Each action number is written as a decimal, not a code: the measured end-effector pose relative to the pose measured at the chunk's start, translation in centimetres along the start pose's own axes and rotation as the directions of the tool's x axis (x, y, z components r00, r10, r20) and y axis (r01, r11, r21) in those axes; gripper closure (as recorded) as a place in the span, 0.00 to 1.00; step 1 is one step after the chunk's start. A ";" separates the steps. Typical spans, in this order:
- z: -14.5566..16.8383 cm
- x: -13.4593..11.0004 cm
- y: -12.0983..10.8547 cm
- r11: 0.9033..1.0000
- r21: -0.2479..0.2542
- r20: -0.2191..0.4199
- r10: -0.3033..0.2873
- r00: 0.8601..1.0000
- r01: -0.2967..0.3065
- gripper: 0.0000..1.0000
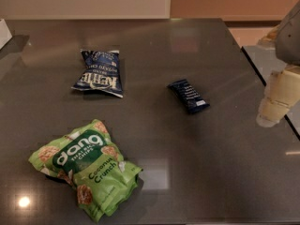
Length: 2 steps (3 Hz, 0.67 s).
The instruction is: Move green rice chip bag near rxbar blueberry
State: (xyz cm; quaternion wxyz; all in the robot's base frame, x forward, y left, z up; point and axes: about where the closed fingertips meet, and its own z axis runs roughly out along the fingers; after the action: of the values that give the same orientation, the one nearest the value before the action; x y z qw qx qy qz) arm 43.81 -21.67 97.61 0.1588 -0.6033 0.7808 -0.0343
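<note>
The green rice chip bag (86,168) lies crinkled on the dark table at the front left, with white "dang" lettering facing up. The rxbar blueberry (188,95) is a small navy bar lying flat right of the table's middle, pale end toward the front right. My gripper (276,102) hangs at the right edge of the camera view, above the table's right side, right of the bar and far from the green bag. It holds nothing that I can see.
A dark blue Kettle chip bag (99,73) lies at the back left of the dark grey table (187,172). The table's right edge runs diagonally under my gripper. A white object (3,32) sits at the far left edge.
</note>
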 end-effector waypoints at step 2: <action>0.6 -1.9 0.3 0.999 -0.028 0.022 -0.015 1.000 0.015 0.00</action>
State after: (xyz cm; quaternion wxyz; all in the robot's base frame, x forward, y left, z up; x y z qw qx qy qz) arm 44.13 -19.73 97.39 0.1586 -0.6117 0.7748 -0.0178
